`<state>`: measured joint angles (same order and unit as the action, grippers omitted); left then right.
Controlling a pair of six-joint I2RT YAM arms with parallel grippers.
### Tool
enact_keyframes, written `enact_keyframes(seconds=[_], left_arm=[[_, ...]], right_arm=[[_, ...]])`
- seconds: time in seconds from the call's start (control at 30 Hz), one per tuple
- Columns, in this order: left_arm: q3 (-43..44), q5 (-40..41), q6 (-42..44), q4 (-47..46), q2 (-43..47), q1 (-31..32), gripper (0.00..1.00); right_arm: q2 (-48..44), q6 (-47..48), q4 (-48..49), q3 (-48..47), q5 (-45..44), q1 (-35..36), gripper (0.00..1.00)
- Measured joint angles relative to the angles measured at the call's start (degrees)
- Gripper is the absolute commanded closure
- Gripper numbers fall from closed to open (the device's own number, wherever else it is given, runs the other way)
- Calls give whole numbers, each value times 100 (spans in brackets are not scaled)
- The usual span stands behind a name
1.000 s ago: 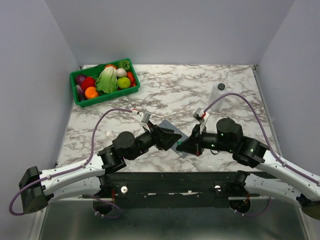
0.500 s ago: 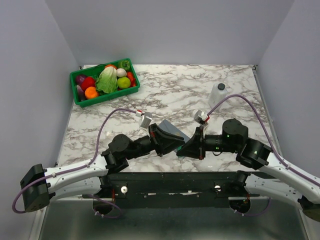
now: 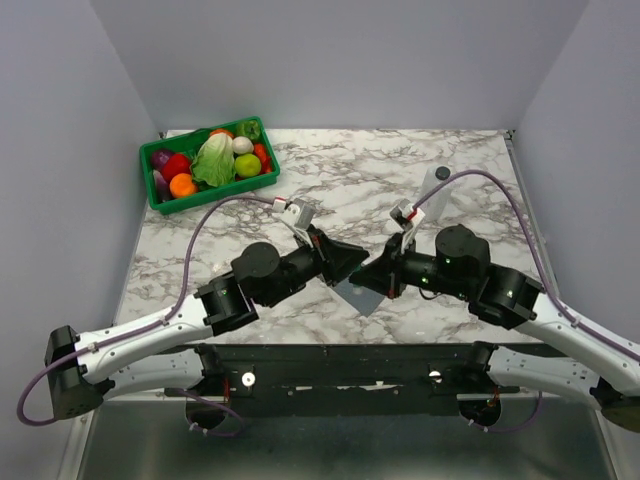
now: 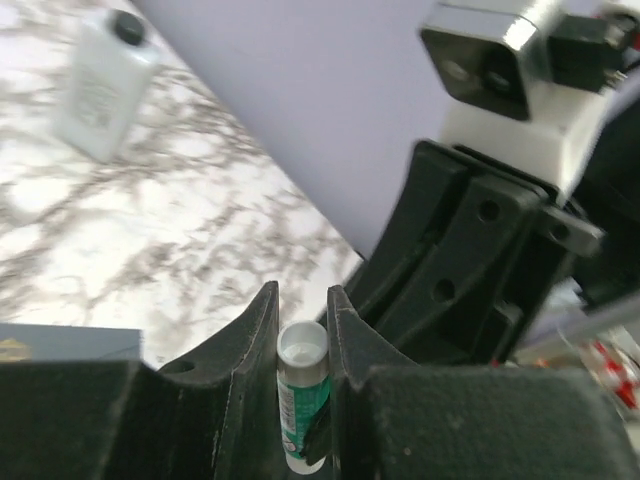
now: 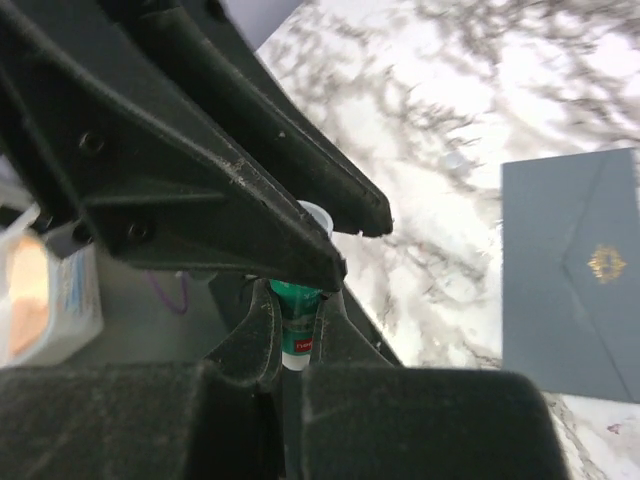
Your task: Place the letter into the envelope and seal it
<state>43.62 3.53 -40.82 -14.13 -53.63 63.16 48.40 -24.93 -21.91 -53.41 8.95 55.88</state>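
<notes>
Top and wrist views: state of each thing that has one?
glue stick: clamped by both grippers; cap on or off unclear.
left gripper: shut on the glue stick.
right gripper: shut on the glue stick.
envelope: flat on the table, flap side up; sealed or not, cannot tell.
bottle: upright, cap on.
bin: full of produce.

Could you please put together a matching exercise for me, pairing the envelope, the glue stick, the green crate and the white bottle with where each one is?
Things:
1. envelope
2. glue stick
3. green crate
4. white bottle

Places:
A. far left corner of the table
B. gripped by the left pincer and the right pincer at once
C. standing at the far right of the table
D. flat on the table, below where the two pincers meet

Pairs: 1-D; 2-B; 3-A; 4-C.
</notes>
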Motion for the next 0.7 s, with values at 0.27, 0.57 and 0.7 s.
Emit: enact_keyframes(seconds=[0.27,0.57,0.7], left_arm=[[1814,2310,33,2142,-1064,210,25],[876,1244,857,741,-144,249,23],[332,262,1023,-238,146,210,41]], right_arm=[[1062,-472,-538,-1062,-1602,72,99],[186,717,-358,-597,-306,-107,99],[-186,957,-203,-365,555,-103,99]])
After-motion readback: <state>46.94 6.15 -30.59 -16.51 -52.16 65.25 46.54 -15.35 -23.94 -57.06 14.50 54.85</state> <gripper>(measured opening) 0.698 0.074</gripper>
